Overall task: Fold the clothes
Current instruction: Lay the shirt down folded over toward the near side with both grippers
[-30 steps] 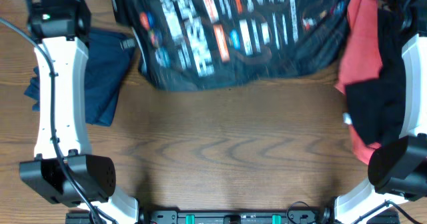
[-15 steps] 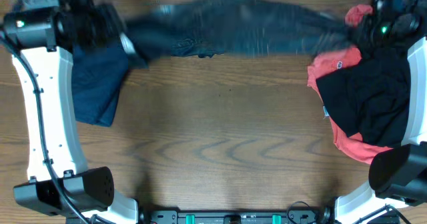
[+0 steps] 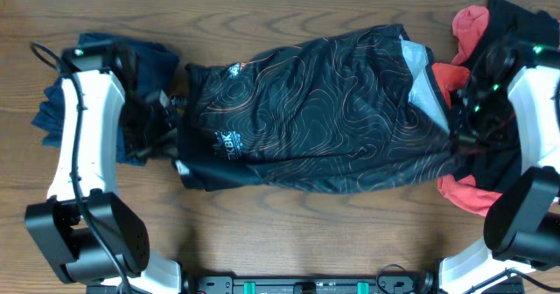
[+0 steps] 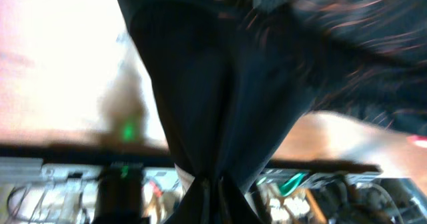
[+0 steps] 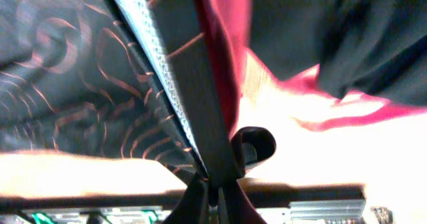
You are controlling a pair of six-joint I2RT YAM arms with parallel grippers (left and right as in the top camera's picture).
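Note:
A black jersey (image 3: 324,110) with thin orange contour lines lies spread across the middle of the table, white logos near its left edge. My left gripper (image 3: 171,136) is shut on its left edge; in the left wrist view dark cloth (image 4: 220,84) runs down into the closed fingertips of this gripper (image 4: 212,184). My right gripper (image 3: 457,136) is pinching the jersey's right edge, and in the right wrist view a taut fold of the jersey (image 5: 67,64) goes into the closed gripper (image 5: 215,184). A navy garment (image 3: 105,58) lies under the left arm.
Coral-red pieces (image 3: 471,21) and a plain black garment (image 3: 525,31) are heaped at the right under my right arm, with more red cloth (image 3: 464,196) at the near right. The red cloth (image 5: 227,24) lies right beside the held edge. Bare wood (image 3: 306,233) runs along the front.
The jersey has swung from the far edge down onto the middle of the table, now contour-line side up. Both grippers came toward the near side, still holding its ends.

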